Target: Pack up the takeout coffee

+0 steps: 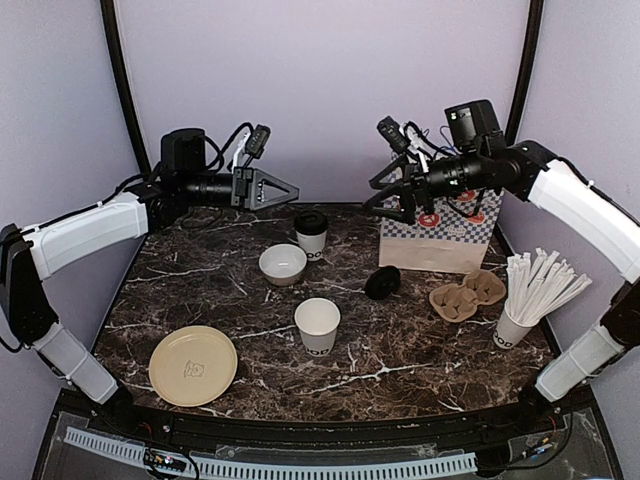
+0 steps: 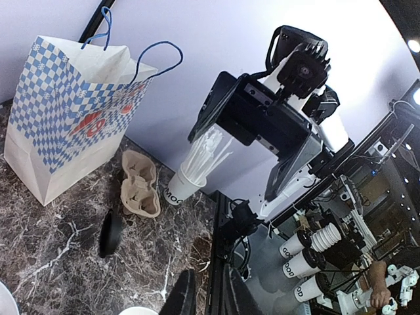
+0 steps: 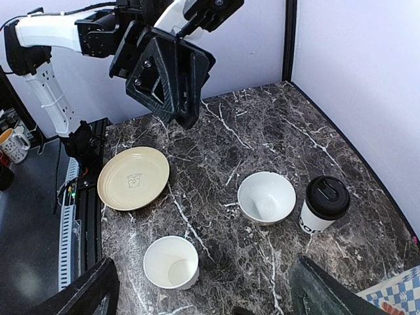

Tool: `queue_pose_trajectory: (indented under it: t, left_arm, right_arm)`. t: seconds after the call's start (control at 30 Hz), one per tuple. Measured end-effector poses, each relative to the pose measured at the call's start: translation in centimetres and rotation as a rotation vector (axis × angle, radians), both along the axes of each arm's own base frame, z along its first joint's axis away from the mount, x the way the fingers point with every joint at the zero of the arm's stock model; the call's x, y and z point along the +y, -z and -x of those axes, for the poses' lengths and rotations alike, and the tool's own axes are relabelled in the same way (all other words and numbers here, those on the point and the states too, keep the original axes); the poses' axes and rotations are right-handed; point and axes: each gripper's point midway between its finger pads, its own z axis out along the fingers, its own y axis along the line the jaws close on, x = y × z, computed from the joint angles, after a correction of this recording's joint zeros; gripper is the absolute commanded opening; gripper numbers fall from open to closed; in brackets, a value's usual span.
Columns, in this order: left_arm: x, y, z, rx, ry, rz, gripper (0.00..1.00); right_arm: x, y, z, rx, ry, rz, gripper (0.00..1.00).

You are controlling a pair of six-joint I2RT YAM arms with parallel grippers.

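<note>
The lidded coffee cup (image 1: 311, 235) stood upright toward the back of the counter (image 1: 400, 350), black lid in place. The open white cup (image 1: 317, 325) stood upright nearer the front centre, well apart from it. A low white bowl (image 1: 283, 264) sat just beside the lidded cup, to its front-left. A small black object (image 1: 383, 283) lay in front of the checkered paper bag (image 1: 440, 240). A pulp cup carrier (image 1: 467, 294) lay to that object's right, and a cup of white sticks (image 1: 520, 310) stood near the right edge. A tan plate (image 1: 193, 365) lay front-left. The left end effector (image 1: 293, 188) hovered over the back of the counter, narrow and holding nothing. The right end effector (image 1: 378, 195) hung beside the bag's top, spread wide and empty.
</note>
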Motion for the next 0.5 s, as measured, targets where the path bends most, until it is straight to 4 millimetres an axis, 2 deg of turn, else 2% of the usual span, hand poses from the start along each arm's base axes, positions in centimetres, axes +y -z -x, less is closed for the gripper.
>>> queue_pose_trajectory:
  t: [0.1,0.2,0.33,0.5]
  left_arm:
    - [0.0,0.0,0.1,-0.007,-0.004,-0.001,0.19]
    - [0.1,0.7,-0.1,-0.022,-0.04,-0.036,0.2]
    - [0.5,2.3,-0.6,-0.028,-0.091,-0.111,0.23]
    - [0.7,4.6,-1.0,-0.033,-0.145,-0.221,0.28]
  right_arm:
    - [0.1,1.7,0.0,0.006,0.006,0.038,0.89]
    - [-0.7,5.4,-0.4,0.028,0.037,0.116,0.88]
    - [-2.9,10.9,-0.1,0.075,0.078,0.25,0.87]
    - [-6.5,14.3,0.2,0.057,0.15,0.386,0.83]
